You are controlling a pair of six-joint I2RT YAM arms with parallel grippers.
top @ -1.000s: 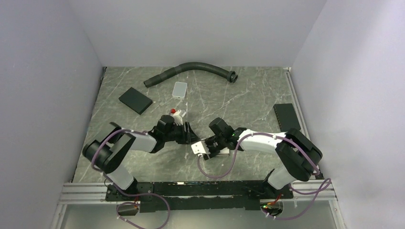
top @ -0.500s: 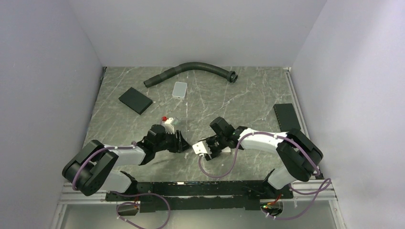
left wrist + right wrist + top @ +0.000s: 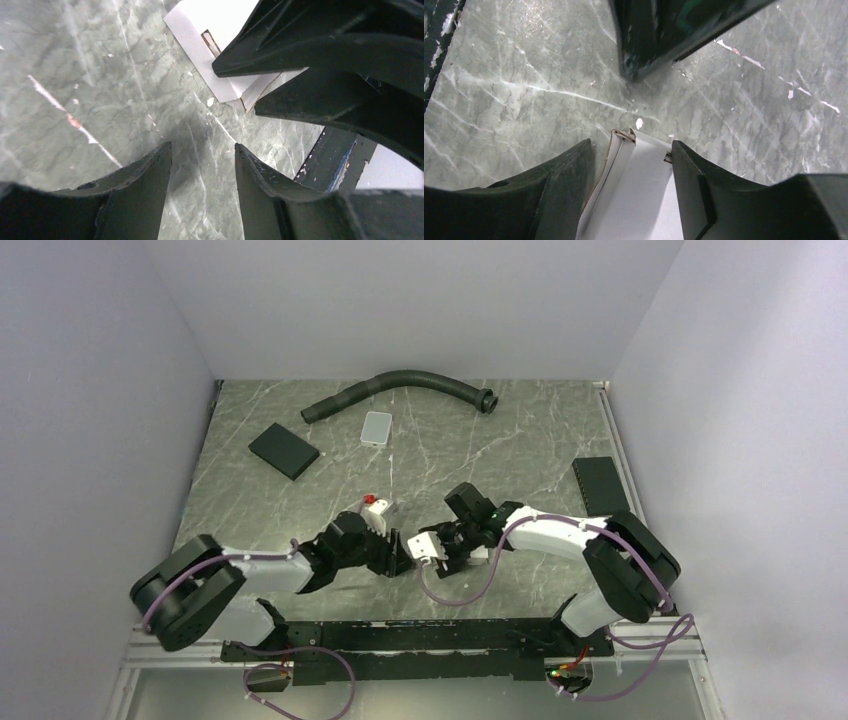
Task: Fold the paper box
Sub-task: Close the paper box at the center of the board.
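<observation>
left gripper (image 3: 202, 147) open, empty | right gripper (image 3: 630, 145) astride paper box (image 3: 639, 200) end, grip unclear | both near tip-to-tip

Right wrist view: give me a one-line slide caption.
White paper box lying on the marble table, bracketed by the fingers of the right gripper.

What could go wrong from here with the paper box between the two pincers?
The paper box sits between the fingers of the right pincer; whether it is gripped I cannot tell, so it may slip loose. The empty, open left pincer is very close to the right one; they might collide or crush the box.
</observation>
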